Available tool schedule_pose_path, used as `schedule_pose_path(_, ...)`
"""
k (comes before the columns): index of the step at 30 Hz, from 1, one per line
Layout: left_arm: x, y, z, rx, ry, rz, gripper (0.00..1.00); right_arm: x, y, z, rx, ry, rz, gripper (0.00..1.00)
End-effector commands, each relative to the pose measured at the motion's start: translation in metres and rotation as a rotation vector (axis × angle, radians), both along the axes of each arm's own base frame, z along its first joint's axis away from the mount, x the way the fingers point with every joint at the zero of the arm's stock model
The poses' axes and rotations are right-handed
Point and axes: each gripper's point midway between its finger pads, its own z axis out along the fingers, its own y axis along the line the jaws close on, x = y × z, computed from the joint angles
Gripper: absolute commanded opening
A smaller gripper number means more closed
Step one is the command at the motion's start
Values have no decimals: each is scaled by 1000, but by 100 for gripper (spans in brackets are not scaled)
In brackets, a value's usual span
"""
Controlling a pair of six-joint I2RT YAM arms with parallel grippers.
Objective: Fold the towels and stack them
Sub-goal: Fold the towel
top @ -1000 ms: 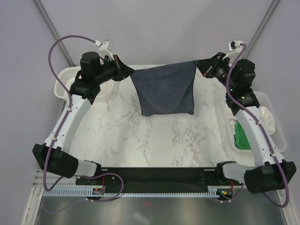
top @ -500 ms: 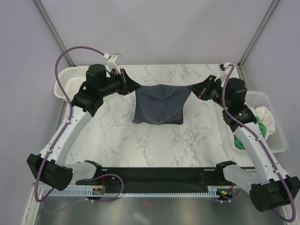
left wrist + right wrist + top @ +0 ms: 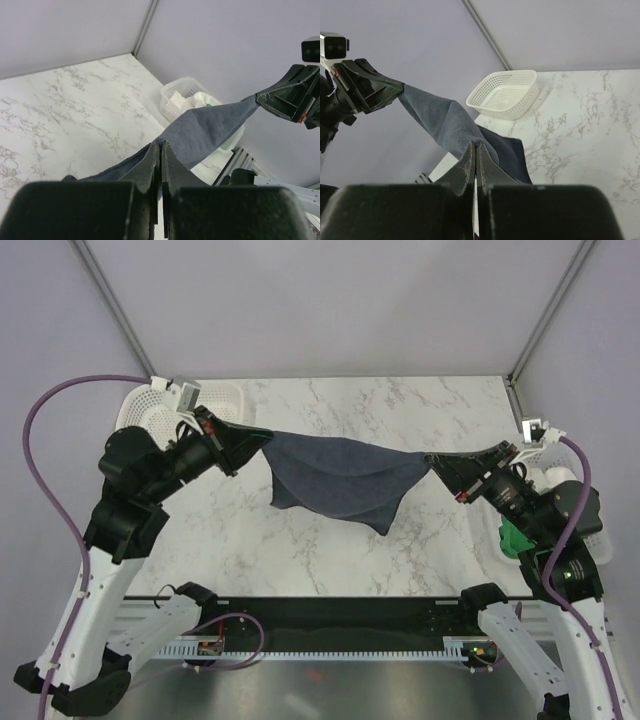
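Observation:
A dark blue-grey towel [image 3: 340, 478] hangs stretched between my two grippers above the middle of the marble table. My left gripper [image 3: 268, 436] is shut on the towel's left corner; in the left wrist view the gripper [image 3: 160, 144] pinches the cloth [image 3: 210, 127]. My right gripper [image 3: 430, 460] is shut on the right corner; in the right wrist view the gripper [image 3: 475, 145] pinches the towel [image 3: 445, 122]. The towel sags between them, its lower flap drooping toward the table.
An empty white basket [image 3: 150, 415] stands at the table's back left, also in the right wrist view [image 3: 507, 92]. A white basket [image 3: 187, 97] at the right edge holds white and green towels [image 3: 518, 536]. Marble table [image 3: 330, 560] lies below.
Both arms have pulled back toward the near side and spread apart. The towel went from hanging as a vertical sheet at the back to stretched and sagging over the table's middle.

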Motion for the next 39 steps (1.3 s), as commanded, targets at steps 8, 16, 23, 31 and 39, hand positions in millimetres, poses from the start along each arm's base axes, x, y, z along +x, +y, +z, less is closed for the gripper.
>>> schedule_pose_path(8,27,-14,-14,26,44,-7,2,41,-18,10,105,87,-188,0)
schedule_pose_path(16,131,-38,-155,172,459,85,2,178,1,-116,-32,317,-281,0)
schedule_pose_path(23,231,9,-318,337,892,394,2,287,2,-244,-178,495,-350,0)
schedule_pose_path(31,305,-1,-357,322,840,354,2,368,-1,-295,-151,544,-299,0)
schedule_pose_path(39,350,-13,-362,192,762,271,13,419,-16,-313,-106,547,-323,0)
